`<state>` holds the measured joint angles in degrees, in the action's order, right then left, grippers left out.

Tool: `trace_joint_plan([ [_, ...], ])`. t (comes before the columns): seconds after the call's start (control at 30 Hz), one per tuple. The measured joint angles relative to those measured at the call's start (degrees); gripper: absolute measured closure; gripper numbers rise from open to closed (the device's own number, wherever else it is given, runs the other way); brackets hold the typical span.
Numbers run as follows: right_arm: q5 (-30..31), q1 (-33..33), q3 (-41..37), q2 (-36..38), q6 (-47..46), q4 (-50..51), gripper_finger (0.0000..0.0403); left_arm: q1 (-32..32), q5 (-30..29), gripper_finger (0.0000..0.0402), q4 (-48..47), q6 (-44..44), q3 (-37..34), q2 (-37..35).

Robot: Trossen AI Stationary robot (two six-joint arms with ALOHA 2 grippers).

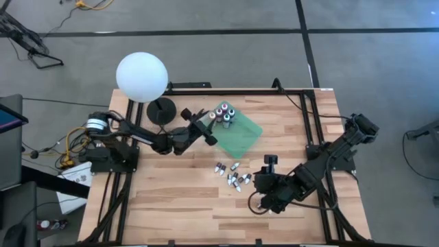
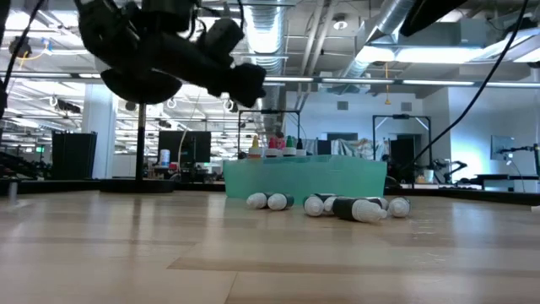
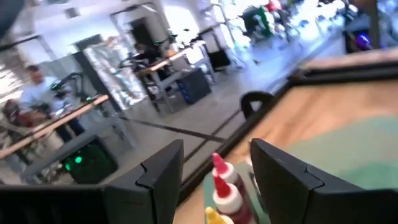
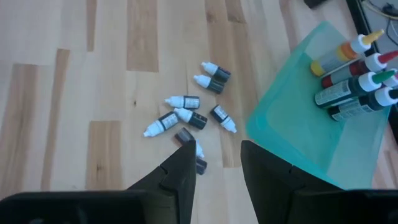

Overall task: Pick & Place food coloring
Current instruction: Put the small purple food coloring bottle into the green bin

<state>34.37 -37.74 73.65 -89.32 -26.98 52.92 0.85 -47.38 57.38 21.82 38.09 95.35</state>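
Several tiny food coloring bottles (image 1: 230, 175) with white caps lie on their sides on the wooden table (image 4: 186, 112) (image 2: 350, 208). Several more bottles (image 1: 223, 114) stand upright at the far left corner of the deep green bin (image 1: 241, 134), red and yellow caps among them (image 3: 221, 186) (image 4: 354, 74). My left gripper (image 1: 210, 130) (image 3: 216, 148) hovers open just left of the standing bottles and is empty. My right gripper (image 1: 257, 180) (image 4: 217, 148) hovers open to the right of the lying bottles, also empty.
A white globe lamp (image 1: 142, 77) on a black round base (image 1: 163, 110) stands at the table's far left, close behind the left arm. A black frame (image 1: 309, 116) borders the table. Bare wood lies along the near edge (image 1: 206, 219). People show in the room beyond (image 3: 37, 87).
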Motion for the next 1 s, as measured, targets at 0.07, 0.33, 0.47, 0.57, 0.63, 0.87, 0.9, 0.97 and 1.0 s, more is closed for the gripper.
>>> trace_joint_plan([
  [0.07, -0.38, 0.62, 0.02, 0.0, -0.01, 0.23, 0.0284, -1.53, 0.85, 0.0218, -6.74, 0.09, 0.0, -3.57],
  [0.33, -4.24, 3.78, 0.02, -0.02, 0.0, 1.03, 0.0284, -9.97, 5.14, 0.0218, -40.22, -5.61, 0.0, -18.25],
  [0.47, -4.75, 5.66, 0.02, -0.01, 1.71, 1.4, 0.0284, -14.85, 5.08, 0.0218, -53.66, -12.01, 0.0, -24.03],
  [0.57, -6.97, 7.19, 0.02, 0.0, 2.0, 2.11, 0.0284, -18.72, 4.93, 0.0218, -61.45, -16.82, 0.0, -27.45],
  [0.63, -8.16, 8.47, 0.02, 0.0, 2.05, 2.58, 0.0285, -21.11, 5.09, 0.0218, -65.7, -19.88, 0.0, -29.56],
  [0.87, -7.37, 12.55, 0.04, 0.0, -2.91, 0.73, 0.0285, -26.86, 6.97, 0.0218, -71.7, -27.34, 0.0, -32.95],
  [0.9, -7.31, 12.89, 0.04, -0.02, -2.97, 0.51, 0.0285, -27.31, 8.0, 0.0218, -72.08, -27.73, 0.0, -33.04],
  [0.97, -7.15, 13.14, 0.04, -0.01, -2.5, 0.62, 0.0285, -28.03, 10.15, 0.0218, -71.9, -28.3, 0.0, -33.09],
  [1.0, -6.84, 13.13, 0.04, 0.0, -2.06, 0.59, 0.0285, -28.23, 11.03, 0.0218, -71.77, -28.51, 0.0, -33.09],
])
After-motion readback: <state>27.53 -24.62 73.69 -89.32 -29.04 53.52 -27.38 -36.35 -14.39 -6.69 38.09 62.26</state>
